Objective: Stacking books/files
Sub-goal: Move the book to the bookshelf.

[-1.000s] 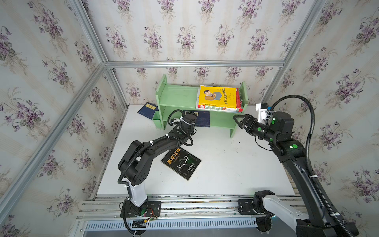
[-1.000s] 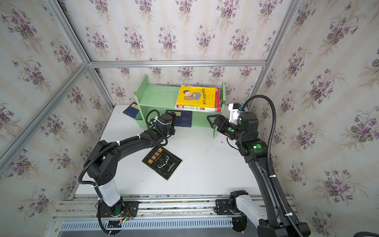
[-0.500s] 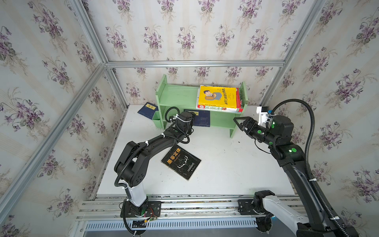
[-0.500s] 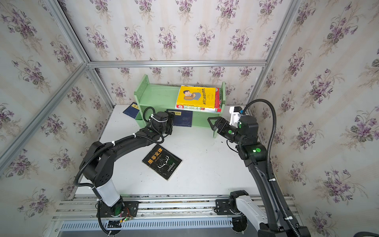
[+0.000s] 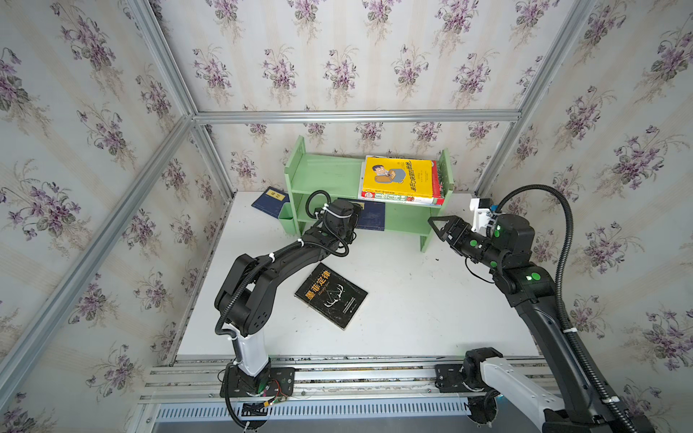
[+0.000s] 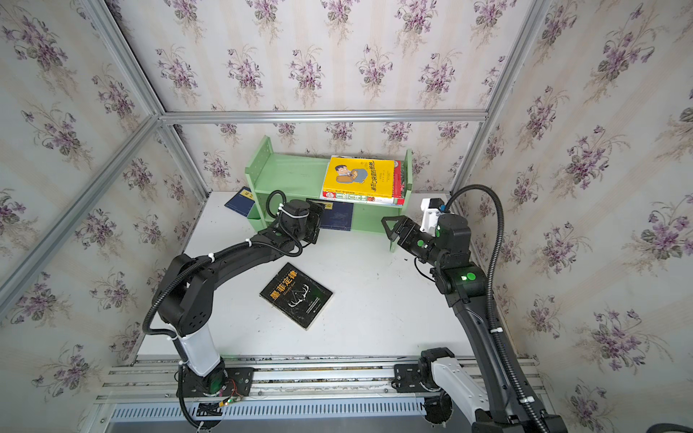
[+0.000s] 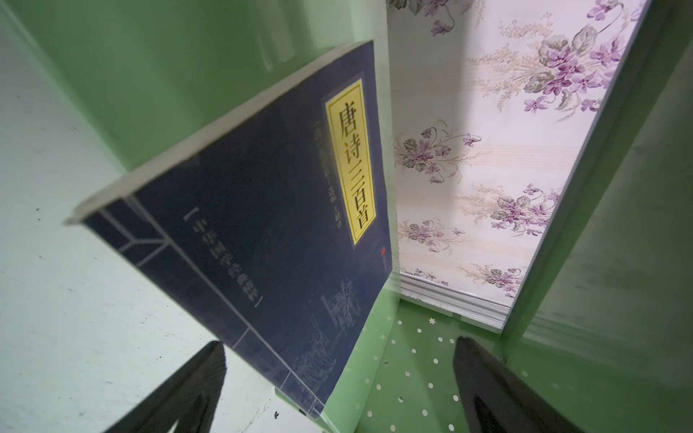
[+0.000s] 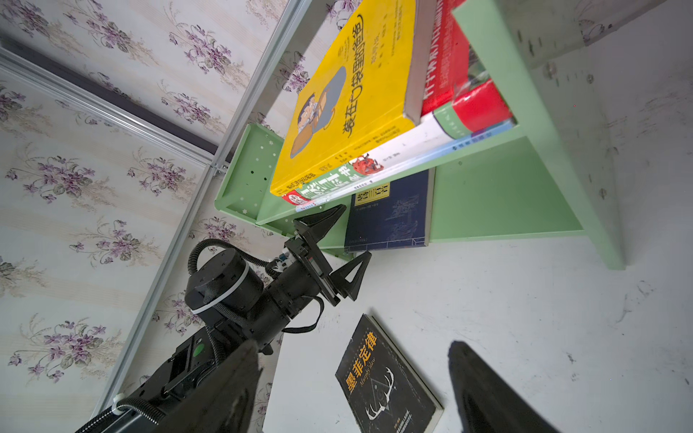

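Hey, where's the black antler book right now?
In both top views the black book lies flat on the table, in front of the green shelf, nearest the left arm.

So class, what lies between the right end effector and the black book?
Nothing but bare table separates the right end effector from the black book, in both top views.

The green shelf (image 5: pixel 326 174) hides part of the lower navy book (image 5: pixel 373 219) — likewise the outer navy book (image 5: pixel 267 200).
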Controlling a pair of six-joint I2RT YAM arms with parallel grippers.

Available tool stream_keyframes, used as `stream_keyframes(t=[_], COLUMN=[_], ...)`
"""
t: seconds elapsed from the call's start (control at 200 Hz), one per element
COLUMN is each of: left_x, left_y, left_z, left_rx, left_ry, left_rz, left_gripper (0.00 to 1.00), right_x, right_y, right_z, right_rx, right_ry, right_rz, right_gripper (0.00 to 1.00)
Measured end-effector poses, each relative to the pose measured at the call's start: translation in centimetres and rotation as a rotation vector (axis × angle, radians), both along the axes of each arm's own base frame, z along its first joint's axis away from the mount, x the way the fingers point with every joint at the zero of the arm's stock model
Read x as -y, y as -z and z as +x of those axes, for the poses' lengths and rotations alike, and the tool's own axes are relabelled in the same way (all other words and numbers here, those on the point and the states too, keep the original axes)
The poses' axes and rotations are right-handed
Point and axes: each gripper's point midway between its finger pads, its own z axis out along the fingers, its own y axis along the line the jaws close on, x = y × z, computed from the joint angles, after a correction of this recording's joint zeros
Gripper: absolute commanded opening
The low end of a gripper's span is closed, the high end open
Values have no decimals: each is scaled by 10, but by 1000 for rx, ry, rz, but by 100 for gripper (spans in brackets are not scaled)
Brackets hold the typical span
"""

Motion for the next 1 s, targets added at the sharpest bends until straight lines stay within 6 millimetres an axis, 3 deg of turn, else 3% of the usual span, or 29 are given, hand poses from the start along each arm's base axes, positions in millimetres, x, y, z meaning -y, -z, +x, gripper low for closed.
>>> stream_keyframes(t=[0.425,0.61,0.745,0.999], left_x=[-1,1,-8,-53], left_y=[-8,-4,-16,-25], left_z=[-4,-15,-41,-115], left_rx=[12,-5,19,34], left_ry=[16,62,120,206], left_rz=[1,0,24,166], left_gripper=[98,99,99,99], right_x=[2,2,2,2], right_y=[3,0,-6,-3], right_z=[4,5,11,27], right_rx=[-8,-5,7,-10], right_ry=[17,17,16,22], right_rz=[-7,-8,-17,-28], right_gripper=[81,81,82,82])
